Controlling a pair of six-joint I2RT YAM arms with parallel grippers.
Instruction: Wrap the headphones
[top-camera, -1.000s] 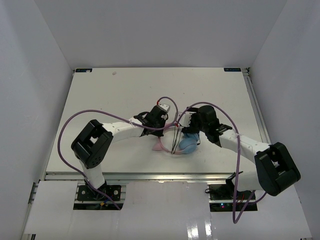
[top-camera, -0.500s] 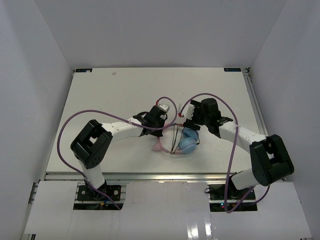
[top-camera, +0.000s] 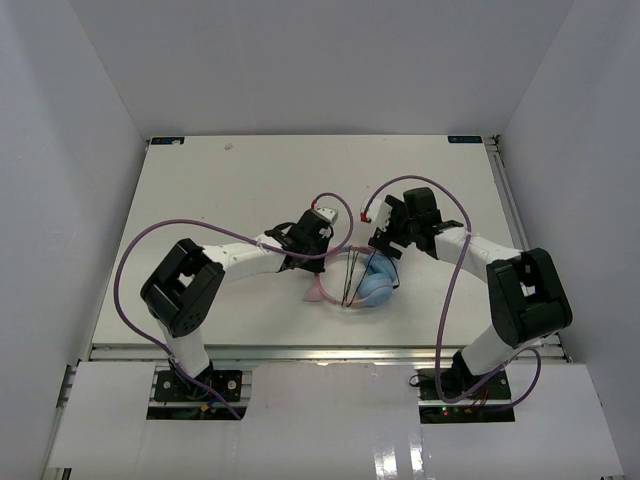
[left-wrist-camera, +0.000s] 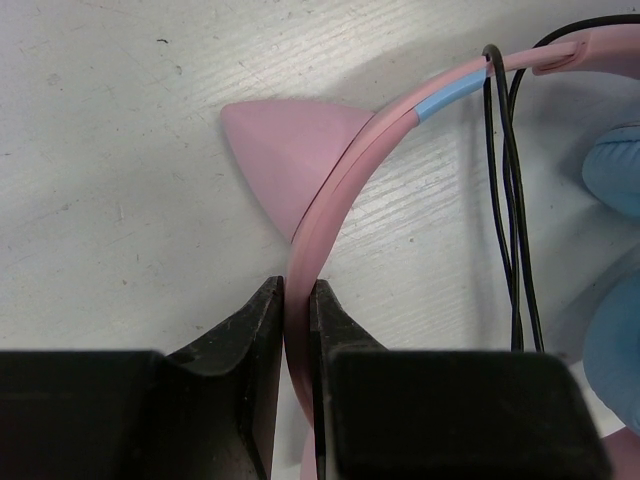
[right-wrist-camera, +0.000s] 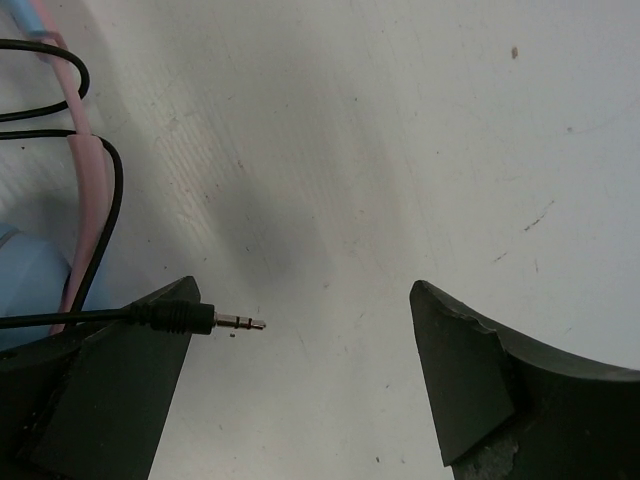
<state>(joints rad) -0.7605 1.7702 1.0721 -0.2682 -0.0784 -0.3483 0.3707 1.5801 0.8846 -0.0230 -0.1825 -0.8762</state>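
Note:
The headphones (top-camera: 362, 287) lie on the table between the two arms. In the left wrist view my left gripper (left-wrist-camera: 297, 298) is shut on the pink headband (left-wrist-camera: 335, 205), just below a pink cat-ear point (left-wrist-camera: 285, 150). The thin black cord (left-wrist-camera: 508, 210) loops several times over the headband, near a light-blue ear cup (left-wrist-camera: 615, 170). My right gripper (right-wrist-camera: 305, 300) stands open just above the table, holding nothing. The cord's jack plug (right-wrist-camera: 215, 321) pokes out in front of its left finger (right-wrist-camera: 120, 390). Pink headband (right-wrist-camera: 85, 160) and cord loops show at that view's left edge.
Thick purple cables (top-camera: 135, 262) arc over both arms. The white table (top-camera: 230, 185) is enclosed by white walls at left, right and back, with a metal rail (top-camera: 300, 352) along its near edge.
The right gripper has opened wider and come down closer to the table; its elbow has swung in closer to the base. The left arm has not moved.

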